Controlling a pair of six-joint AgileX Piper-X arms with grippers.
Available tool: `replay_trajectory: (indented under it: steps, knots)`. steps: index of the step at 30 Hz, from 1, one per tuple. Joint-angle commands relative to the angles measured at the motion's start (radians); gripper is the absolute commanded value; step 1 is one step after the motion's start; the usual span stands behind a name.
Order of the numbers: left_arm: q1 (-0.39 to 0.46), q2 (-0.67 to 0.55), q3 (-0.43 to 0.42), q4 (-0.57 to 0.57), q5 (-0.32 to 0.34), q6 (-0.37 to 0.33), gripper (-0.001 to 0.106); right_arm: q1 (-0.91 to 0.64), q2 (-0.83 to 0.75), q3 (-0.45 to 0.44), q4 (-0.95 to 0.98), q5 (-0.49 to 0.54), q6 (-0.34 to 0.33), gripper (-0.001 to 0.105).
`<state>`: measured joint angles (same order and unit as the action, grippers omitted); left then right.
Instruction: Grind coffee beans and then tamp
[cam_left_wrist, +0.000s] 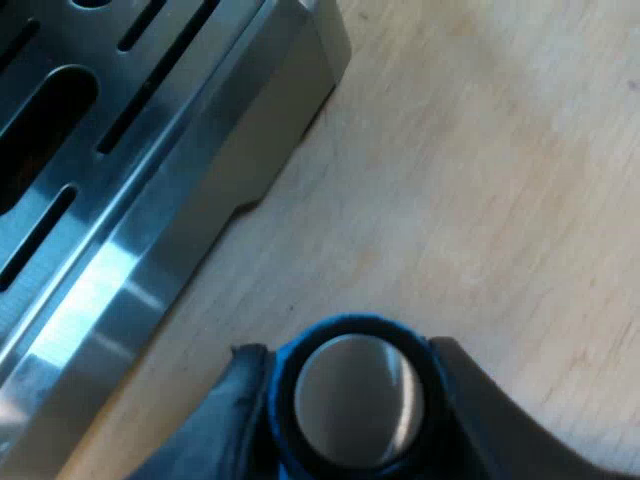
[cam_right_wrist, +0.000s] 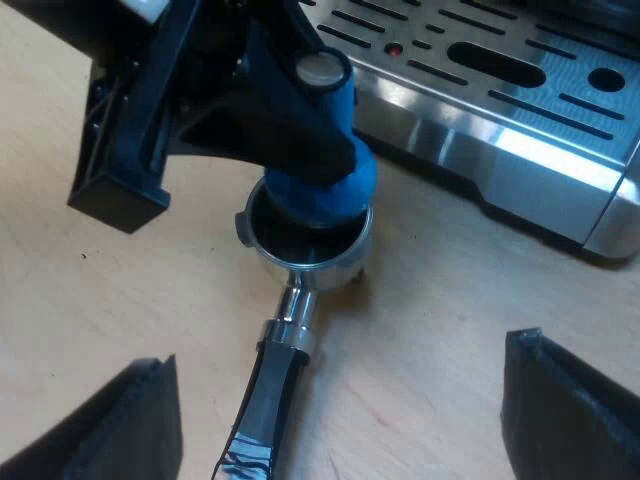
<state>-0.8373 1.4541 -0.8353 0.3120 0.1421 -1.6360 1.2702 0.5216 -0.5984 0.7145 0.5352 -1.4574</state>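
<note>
Left tool (cam_left_wrist: 343, 348) is clenching the blue tamper (cam_right_wrist: 335, 190) at the holder (cam_right_wrist: 292, 300).
The tamper is standing almost upright, metal cap up, with its base sitting in the mouth of the holder's bowl; what the bowl is holding is hidden. The holder is lying flat on the table (cam_right_wrist: 450, 300), its long axis running from the bowl near the machine (cam_right_wrist: 500, 130) out along the handle, which is pointing away from it. The right tool (cam_right_wrist: 345, 348) is hanging released over the handle.

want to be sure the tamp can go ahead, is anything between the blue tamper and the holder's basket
Nothing visible does. The left hand is shut on the blue tamper, whose base sits right at the basket mouth of the metal holder, beside the espresso machine.
</note>
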Motion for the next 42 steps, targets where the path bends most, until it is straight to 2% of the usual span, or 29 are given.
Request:
replay_trajectory:
  steps: [1,5,8,12,14,19,28,34,42]
  knots:
    - [-0.004,0.015,-0.008,-0.004,0.017,0.002,0.001,-0.003,-0.004,-0.002,0.000,0.005,-0.013,0.067]
    - [-0.006,0.031,-0.008,0.002,0.053,-0.003,0.001,-0.003,-0.004,0.004,0.000,0.006,-0.013,0.067]
    - [-0.006,0.030,-0.008,0.021,0.053,-0.021,0.001,-0.003,-0.004,0.029,0.000,0.007,-0.013,0.067]
    - [-0.006,0.026,-0.008,0.067,0.039,-0.021,0.001,-0.003,-0.004,0.072,-0.002,0.007,-0.005,0.067]
    - [-0.006,0.017,-0.006,0.095,-0.005,-0.021,0.001,-0.003,-0.004,0.091,-0.010,0.007,0.002,0.067]
    - [-0.013,-0.026,0.004,0.106,-0.013,-0.021,0.001,-0.003,-0.004,0.112,-0.087,0.007,0.000,0.067]
    - [-0.071,-0.045,0.029,0.063,-0.013,-0.019,0.001,-0.003,-0.004,0.118,-0.163,0.000,-0.012,0.067]
    - [-0.071,-0.045,0.029,0.014,-0.079,-0.012,0.001,-0.003,-0.004,0.118,-0.163,0.000,-0.012,0.067]
    - [-0.071,-0.041,0.029,0.007,-0.078,-0.005,0.001,-0.003,-0.004,0.118,-0.163,0.000,-0.012,0.067]
